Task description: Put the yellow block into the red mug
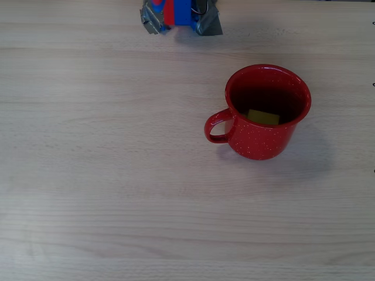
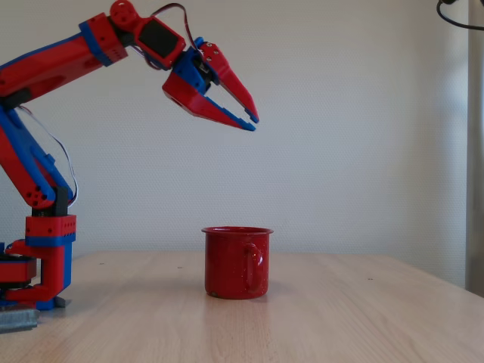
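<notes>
The yellow block (image 1: pixel 263 117) is lying inside the red mug (image 2: pixel 236 263), while the gripper (image 2: pixel 250 120) is hanging high above it, narrowly parted and holding nothing.

Yellow block (image 1: pixel 263 117) inside red mug (image 1: pixel 266 143)

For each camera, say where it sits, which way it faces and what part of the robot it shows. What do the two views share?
Overhead view: above the table, facing straight down; shows the arm's base at the top edge.
Fixed view: at table height, facing sideways; shows the arm and its raised tool.
Shared: the red mug; from above, the yellow block lies inside.
</notes>
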Motion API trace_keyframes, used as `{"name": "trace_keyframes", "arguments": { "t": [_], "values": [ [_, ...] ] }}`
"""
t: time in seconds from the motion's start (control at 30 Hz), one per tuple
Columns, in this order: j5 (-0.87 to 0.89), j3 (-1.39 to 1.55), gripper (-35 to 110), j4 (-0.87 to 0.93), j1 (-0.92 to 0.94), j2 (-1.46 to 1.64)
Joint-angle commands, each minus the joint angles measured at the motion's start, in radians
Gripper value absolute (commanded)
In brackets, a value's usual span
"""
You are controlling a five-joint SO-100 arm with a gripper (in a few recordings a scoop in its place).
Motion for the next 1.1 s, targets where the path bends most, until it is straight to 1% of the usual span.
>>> {"name": "trace_keyframes", "arguments": {
  "t": [0.0, 0.27, 0.47, 0.67, 0.8, 1.07],
  "values": [
    [-0.023, 0.077, 0, 0.011, -0.009, 0.143],
    [-0.032, 0.495, 0, 0.014, -0.018, 0.489],
    [-0.049, 0.756, 0, 0.012, -0.057, 0.684],
    [0.012, 0.919, 0, 0.057, -0.115, 0.827],
    [-0.003, 1.039, 0, 0.061, -0.106, 0.900],
    [-0.014, 1.178, 0, 0.100, -0.092, 0.994]
  ]
}}
